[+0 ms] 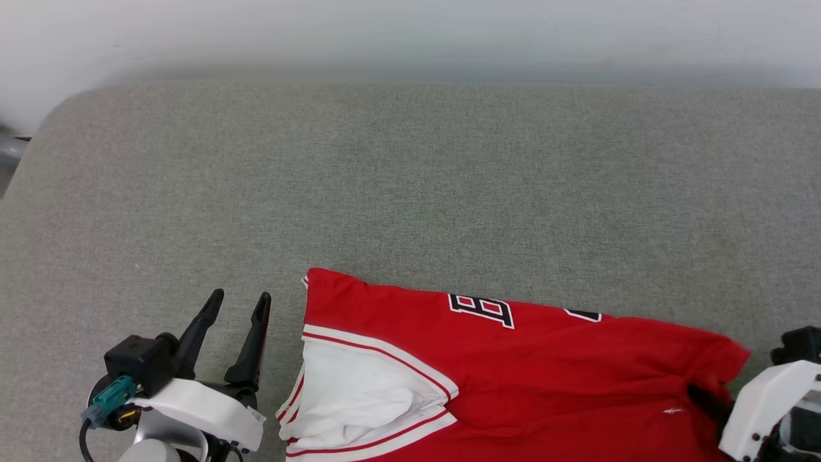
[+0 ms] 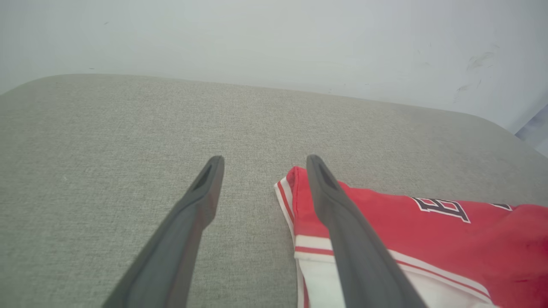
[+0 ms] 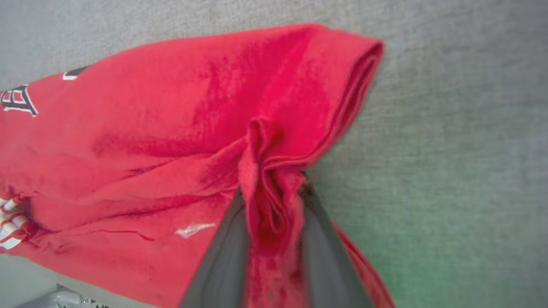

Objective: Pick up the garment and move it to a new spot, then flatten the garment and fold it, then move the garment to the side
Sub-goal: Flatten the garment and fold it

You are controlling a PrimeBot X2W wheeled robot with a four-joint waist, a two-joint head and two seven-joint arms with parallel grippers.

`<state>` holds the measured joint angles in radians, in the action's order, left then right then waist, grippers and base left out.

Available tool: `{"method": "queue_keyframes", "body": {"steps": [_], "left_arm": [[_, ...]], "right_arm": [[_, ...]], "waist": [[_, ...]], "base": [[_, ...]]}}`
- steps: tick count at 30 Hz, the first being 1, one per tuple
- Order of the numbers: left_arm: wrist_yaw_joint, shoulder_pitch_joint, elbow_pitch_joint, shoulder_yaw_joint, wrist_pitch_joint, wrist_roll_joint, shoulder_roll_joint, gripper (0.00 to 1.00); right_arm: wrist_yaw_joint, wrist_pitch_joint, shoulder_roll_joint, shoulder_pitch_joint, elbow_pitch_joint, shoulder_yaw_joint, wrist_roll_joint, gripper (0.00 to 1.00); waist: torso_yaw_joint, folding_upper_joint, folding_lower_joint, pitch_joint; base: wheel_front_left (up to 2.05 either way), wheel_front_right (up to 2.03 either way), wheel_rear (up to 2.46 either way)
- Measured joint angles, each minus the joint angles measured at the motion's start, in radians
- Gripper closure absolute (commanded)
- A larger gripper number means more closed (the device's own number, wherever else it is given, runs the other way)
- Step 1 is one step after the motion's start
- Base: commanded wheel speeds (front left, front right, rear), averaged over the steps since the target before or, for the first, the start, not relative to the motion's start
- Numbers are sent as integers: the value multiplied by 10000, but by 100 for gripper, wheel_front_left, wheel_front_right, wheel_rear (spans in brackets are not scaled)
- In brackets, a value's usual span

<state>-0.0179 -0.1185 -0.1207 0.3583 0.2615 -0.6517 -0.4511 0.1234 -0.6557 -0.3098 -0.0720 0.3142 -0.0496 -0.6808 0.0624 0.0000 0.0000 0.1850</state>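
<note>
Grey fabric bench (image 1: 410, 160), garment (image 1: 513, 359) at 5 o'clock. Right tool (image 3: 274, 192) pinches its red edge; left tool (image 1: 241, 296) spread, at 7 o'clock.

the only lettering that could be read stood on the red garment (image 1: 545, 366): one block letter (image 1: 481, 310), black with a white outline and red inside, which read as a "b" and sat close to the cloth's far edge in the head view. just to its right, a second letter (image 1: 582, 315) in the same black and white showed only a sliver at the fold, too little to read. a small white mark (image 1: 672, 410) sat on the red cloth nearer the right end, too small to tell as a word or a brand.
</note>
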Motion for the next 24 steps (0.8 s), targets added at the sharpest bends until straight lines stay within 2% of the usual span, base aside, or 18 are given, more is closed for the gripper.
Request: {"method": "queue_keyframes", "body": {"steps": [2,10,24], "left_arm": [[21,76,-36,-54,0,52,29,0],[142,278,-132,-244,0,104,123,0],[249,404,-178,-324,2,226,184,0]], "right_arm": [[19,196,98,-4,71,94,-54,100],[88,884,-176,-74,422,75,-61,100],[82,1756,-1271,-565,1373,-1016,965,100]], "waist": [[-3,0,0,-67],[-59,0,1,-264],[-150,1,1,-501]], "base": [[0,0,0],[0,0,0],[0,0,0]]}}
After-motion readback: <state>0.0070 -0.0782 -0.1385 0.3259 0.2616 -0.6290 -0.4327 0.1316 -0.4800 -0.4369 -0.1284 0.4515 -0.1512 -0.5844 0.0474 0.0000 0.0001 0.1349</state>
